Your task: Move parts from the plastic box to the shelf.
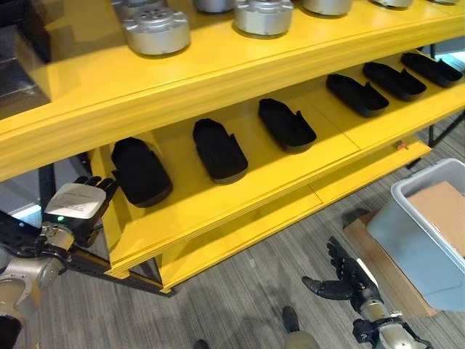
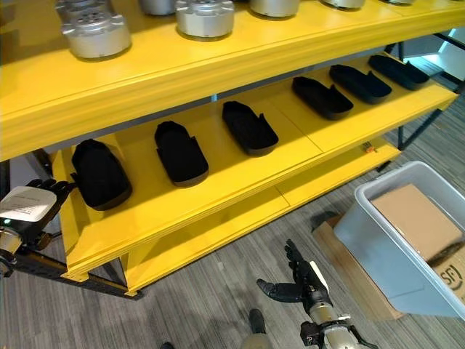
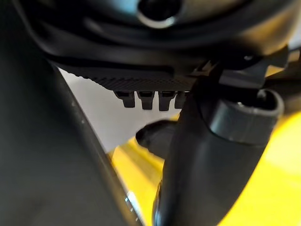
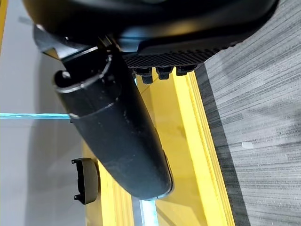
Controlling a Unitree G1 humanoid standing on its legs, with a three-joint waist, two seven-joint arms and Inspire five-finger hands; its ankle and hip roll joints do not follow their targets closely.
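Six black parts (image 1: 219, 151) line my yellow shelf (image 1: 240, 190) mid-frame; plastic box (image 1: 427, 240) lower right. My left hand (image 1: 76, 206), grip unreadable, is beside the leftmost; right hand (image 1: 347, 278) hangs relaxed, empty.

The yellow shelf (image 1: 240, 182) has three boards. On the middle board lie six black parts in a row running away from the leftmost part (image 1: 139, 171): the second (image 1: 219, 150) sits just beside it, the third (image 1: 286, 124) further on, then the fourth (image 1: 356, 94), fifth (image 1: 393, 80) and sixth (image 1: 431, 69). The top board carries round silver parts (image 1: 155, 30), apparently in a row above the leftmost part. The grey floor (image 1: 247, 298) bears a grey box (image 1: 421, 247), well apart from that part.
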